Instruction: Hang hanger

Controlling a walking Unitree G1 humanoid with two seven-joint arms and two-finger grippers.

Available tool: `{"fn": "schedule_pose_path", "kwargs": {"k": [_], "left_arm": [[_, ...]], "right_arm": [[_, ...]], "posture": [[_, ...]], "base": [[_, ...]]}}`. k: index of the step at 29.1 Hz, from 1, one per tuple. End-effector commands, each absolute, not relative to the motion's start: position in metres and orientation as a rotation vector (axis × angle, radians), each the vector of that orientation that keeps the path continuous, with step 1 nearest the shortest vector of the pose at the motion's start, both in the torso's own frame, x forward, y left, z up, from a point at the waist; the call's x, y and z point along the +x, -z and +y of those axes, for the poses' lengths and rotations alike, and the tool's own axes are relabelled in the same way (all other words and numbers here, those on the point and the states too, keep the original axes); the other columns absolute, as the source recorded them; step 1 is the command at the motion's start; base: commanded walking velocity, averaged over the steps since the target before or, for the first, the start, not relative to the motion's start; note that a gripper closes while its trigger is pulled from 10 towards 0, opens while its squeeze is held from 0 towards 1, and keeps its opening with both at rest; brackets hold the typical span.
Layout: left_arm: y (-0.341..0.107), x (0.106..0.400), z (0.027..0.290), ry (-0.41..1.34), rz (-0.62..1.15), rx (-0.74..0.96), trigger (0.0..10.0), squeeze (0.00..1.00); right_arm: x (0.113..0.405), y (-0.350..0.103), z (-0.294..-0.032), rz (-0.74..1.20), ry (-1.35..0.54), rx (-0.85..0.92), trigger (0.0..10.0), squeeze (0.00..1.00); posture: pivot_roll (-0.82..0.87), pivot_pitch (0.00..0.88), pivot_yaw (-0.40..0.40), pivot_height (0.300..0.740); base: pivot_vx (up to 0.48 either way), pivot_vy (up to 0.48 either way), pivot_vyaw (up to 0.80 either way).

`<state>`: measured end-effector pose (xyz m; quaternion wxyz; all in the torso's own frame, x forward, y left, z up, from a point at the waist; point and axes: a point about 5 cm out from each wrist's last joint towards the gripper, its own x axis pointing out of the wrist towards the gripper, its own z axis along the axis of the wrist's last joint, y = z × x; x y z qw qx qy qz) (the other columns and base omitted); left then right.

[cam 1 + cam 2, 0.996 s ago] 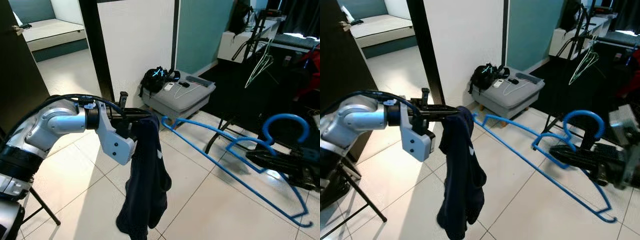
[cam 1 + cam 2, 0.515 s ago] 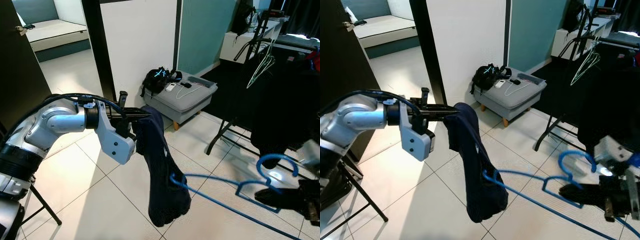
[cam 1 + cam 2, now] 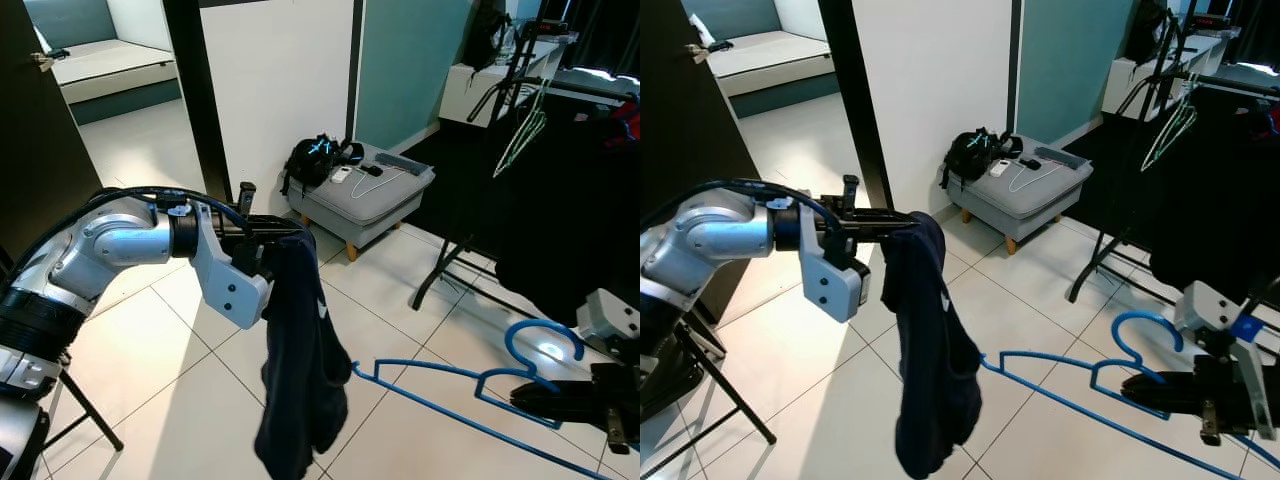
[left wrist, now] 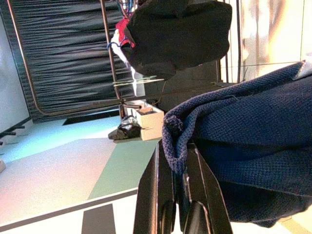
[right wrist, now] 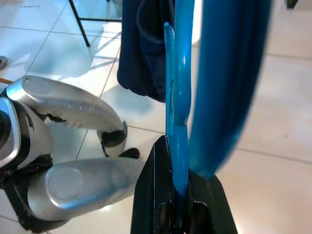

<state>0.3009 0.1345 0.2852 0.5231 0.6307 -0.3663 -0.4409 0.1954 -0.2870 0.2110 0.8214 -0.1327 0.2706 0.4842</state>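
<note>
While the dark clothes rack [image 3: 560, 130] stands well beyond both arms, hanging is still ahead. From the left gripper [image 3: 268, 228], pinched on its edge, droops the navy garment [image 3: 298, 370]; the right gripper [image 3: 1160, 388] clamps the blue hanger [image 3: 1080, 385], its tip near the cloth.

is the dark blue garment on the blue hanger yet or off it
Off it. The dark blue garment hangs bunched from the left gripper; the blue hanger sits apart in the right gripper.
</note>
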Motion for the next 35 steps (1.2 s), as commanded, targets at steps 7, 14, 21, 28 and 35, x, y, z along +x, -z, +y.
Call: {"fn": "schedule_pose_path", "kwargs": {"k": [7,14,21,28,35], "left_arm": [[-0.29,0.299,0.125,1.055,-0.923,1.49,10.0,0.0],[-0.292,0.3,0.122,1.049,-0.933,1.479,10.0,0.0],[-0.294,0.3,0.12,1.045,-0.944,1.475,10.0,0.0],[-0.294,0.299,0.119,1.048,-0.946,1.474,10.0,0.0],[-0.293,0.299,0.118,1.054,-0.946,1.472,10.0,0.0]], "right_arm": [[0.203,-0.209,-0.262,0.512,-1.137,-0.275,10.0,0.0],[0.207,-0.207,-0.254,0.494,-1.165,-0.272,10.0,0.0],[0.209,-0.206,-0.256,0.512,-1.141,-0.295,10.0,0.0],[0.207,-0.208,-0.262,0.525,-1.119,-0.307,10.0,0.0],[0.204,-0.214,-0.267,0.52,-1.11,-0.309,10.0,0.0]], "posture": [[-0.04,0.0,0.031,0.735],[-0.04,0.0,0.031,0.735],[-0.04,0.0,0.03,0.735],[-0.04,0.0,0.035,0.735],[-0.04,0.0,0.037,0.735]], "base": [[0.0,0.0,0.0],[0.0,0.0,0.0],[0.0,0.0,0.0],[0.0,0.0,0.0],[0.0,0.0,0.0]]}}
